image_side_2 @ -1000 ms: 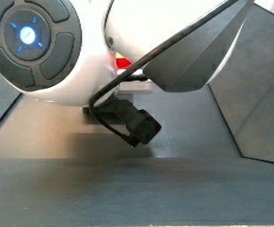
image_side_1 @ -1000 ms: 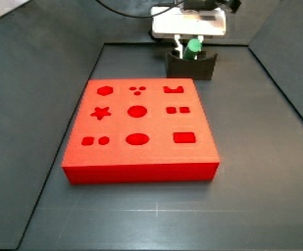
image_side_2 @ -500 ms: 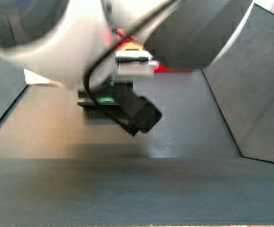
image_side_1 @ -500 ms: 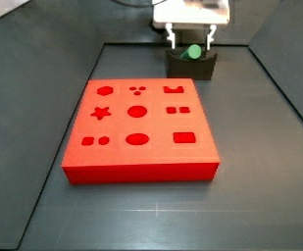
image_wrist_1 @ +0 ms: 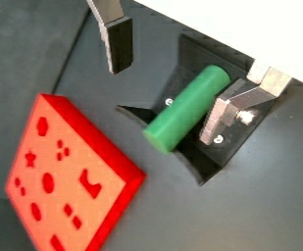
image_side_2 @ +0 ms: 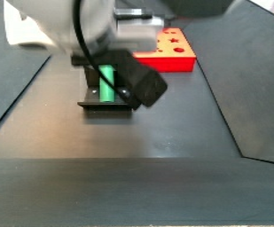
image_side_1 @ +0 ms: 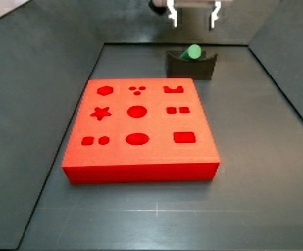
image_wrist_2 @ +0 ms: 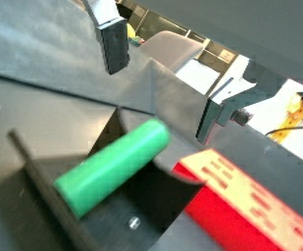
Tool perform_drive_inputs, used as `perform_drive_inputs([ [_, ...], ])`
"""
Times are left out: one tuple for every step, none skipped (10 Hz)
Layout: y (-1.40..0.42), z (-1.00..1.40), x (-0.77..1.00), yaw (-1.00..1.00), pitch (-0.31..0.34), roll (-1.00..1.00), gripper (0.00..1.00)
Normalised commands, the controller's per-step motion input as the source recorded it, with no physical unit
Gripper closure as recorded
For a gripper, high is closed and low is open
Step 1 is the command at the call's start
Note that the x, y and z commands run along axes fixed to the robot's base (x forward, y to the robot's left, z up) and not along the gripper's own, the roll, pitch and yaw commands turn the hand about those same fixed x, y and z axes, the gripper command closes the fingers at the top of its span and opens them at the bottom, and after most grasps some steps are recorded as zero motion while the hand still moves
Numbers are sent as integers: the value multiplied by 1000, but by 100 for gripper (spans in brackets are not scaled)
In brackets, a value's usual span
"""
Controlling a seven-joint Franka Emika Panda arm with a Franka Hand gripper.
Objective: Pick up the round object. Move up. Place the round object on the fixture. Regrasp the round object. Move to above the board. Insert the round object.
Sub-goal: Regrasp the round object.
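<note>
Claw hangs released, fingers spread, directly above the peg lying in the fixture: for the regrasp, drop straight, straddle its middle, squeeze squarely.

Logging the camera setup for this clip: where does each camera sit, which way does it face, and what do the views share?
Wrist view: looks down past the gripper at the round object lying in the fixture, board beside; both fingers show.
Wrist view: lower, slanted look at the same things.
Side view: beyond the board's end, facing the fixture; the open gripper hangs above.
Side view: behind the fixture, facing the board; arm parts show.
All share the round object.
</note>
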Motion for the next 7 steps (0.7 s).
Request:
perform_drive_inputs([
  [-1000, 993, -72, 17, 64, 1000, 0],
  [-1000, 900, -71, 17, 59, 1000, 0],
  [-1000, 869, -100, 15, 49, 1000, 0],
  [-1000, 812, -125, 14, 40, 1000, 0],
  [-861, 589, -107, 14, 34, 1000, 0],
  [-696, 368, -81, 14, 32, 1000, 0],
  [-577, 219, -65, 14, 31, 1000, 0],
])
